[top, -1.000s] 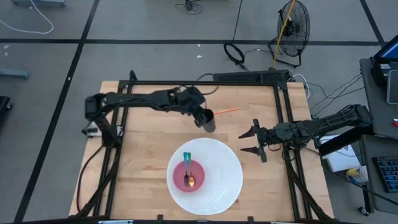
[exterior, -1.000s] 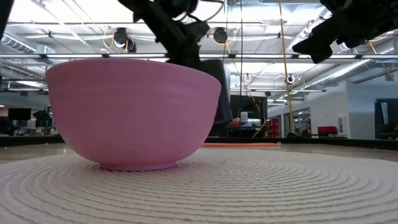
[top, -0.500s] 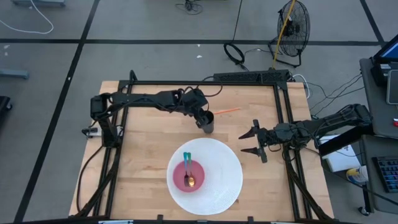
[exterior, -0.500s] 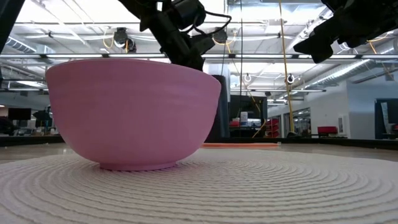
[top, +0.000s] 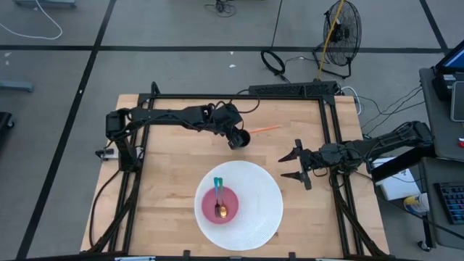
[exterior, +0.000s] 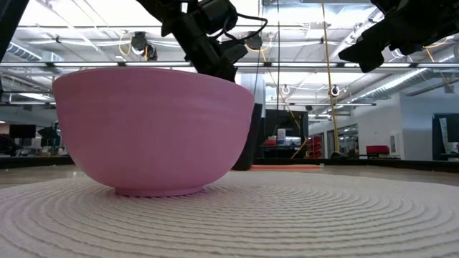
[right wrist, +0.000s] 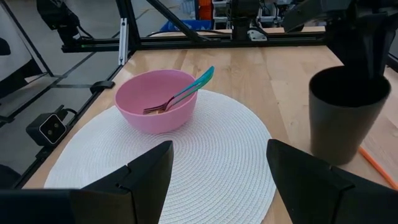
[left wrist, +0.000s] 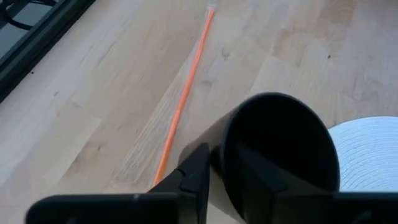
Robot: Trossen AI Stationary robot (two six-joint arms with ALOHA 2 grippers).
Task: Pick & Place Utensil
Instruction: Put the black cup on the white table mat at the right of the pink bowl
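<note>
A black cup stands on the wood just beyond the far edge of a white round mat. My left gripper reaches in from the table's left and is part open around the cup's rim. On the mat sits a pink bowl, and in it lies a utensil with a teal handle that leans on the bowl's rim. My right gripper hovers open to the right of the mat and touches nothing. My left gripper is loosely astride the black cup's rim, on the side toward the table's left. One finger lies outside the wall and the other inside the mouth. The fingers come from above, slanting in from the left. The cup's base rests on the wood.
A thin orange stick lies flat on the wood to the right of the cup. A black frame rail runs along the table's far and side edges. Bare wood shows to the left of the mat.
My left gripper has come down, carrying the black cup with it. The cup hung clear of the table and partly tipped a second ago; now its base is on the wood by the mat's far edge. The right arm has kept still.
</note>
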